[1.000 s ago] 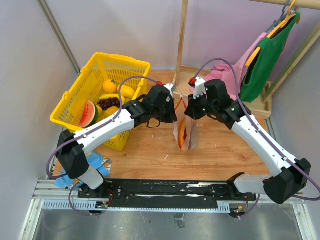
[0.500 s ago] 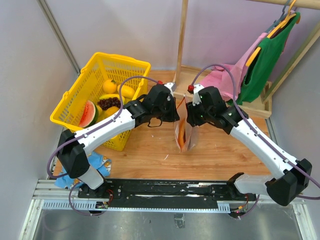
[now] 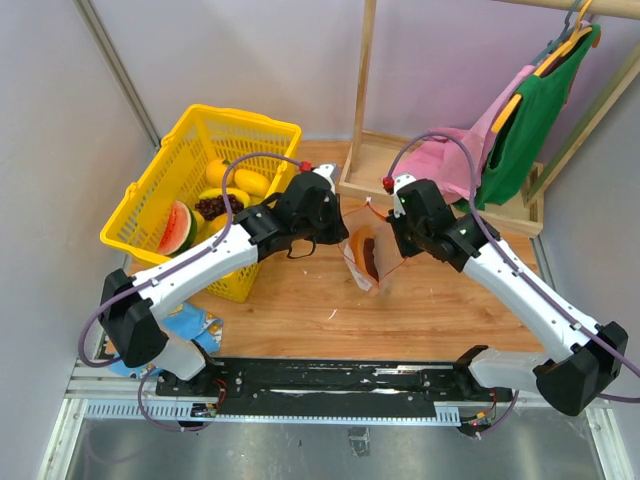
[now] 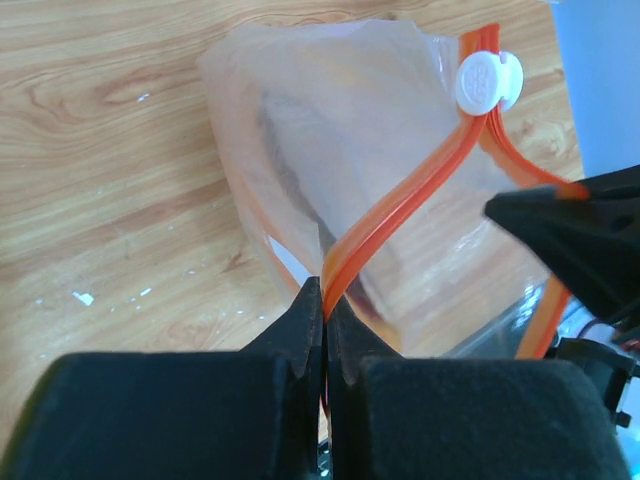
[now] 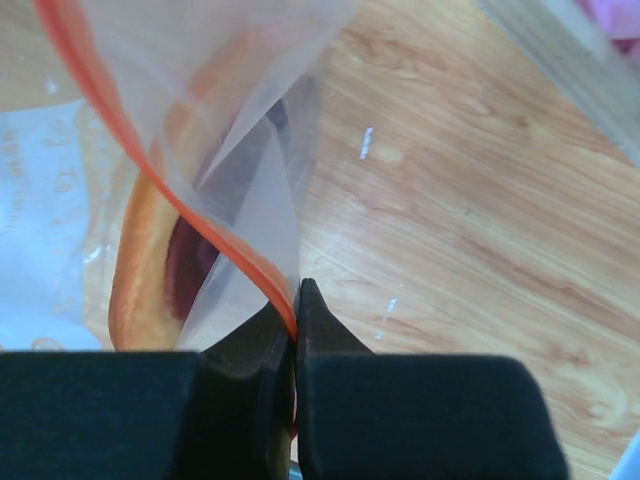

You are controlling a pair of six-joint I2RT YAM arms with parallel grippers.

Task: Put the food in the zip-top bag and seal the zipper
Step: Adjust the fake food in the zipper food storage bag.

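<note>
The clear zip-top bag (image 3: 366,257) hangs between both grippers above the wooden table, its mouth pulled open. An orange and dark red piece of food (image 3: 367,255) lies inside it and also shows in the right wrist view (image 5: 165,270). My left gripper (image 4: 325,305) is shut on the red zipper strip (image 4: 400,205), with the white slider (image 4: 487,80) at the strip's far end. My right gripper (image 5: 297,300) is shut on the other side of the red strip (image 5: 150,170). More food, a watermelon wedge (image 3: 177,227), bananas (image 3: 250,182) and dark grapes (image 3: 214,205), lies in the yellow basket.
The yellow basket (image 3: 150,195) stands at the left. A wooden rack post (image 3: 360,90) and its base tray (image 3: 440,170) stand behind the bag, with pink cloth (image 3: 455,160) and a green garment (image 3: 535,110) at right. A blue packet (image 3: 195,325) lies near the left base.
The two grippers have drawn apart and the right one has lowered slightly, and the bag's mouth has spread from a narrow upright fold to a wider opening showing the food inside.
</note>
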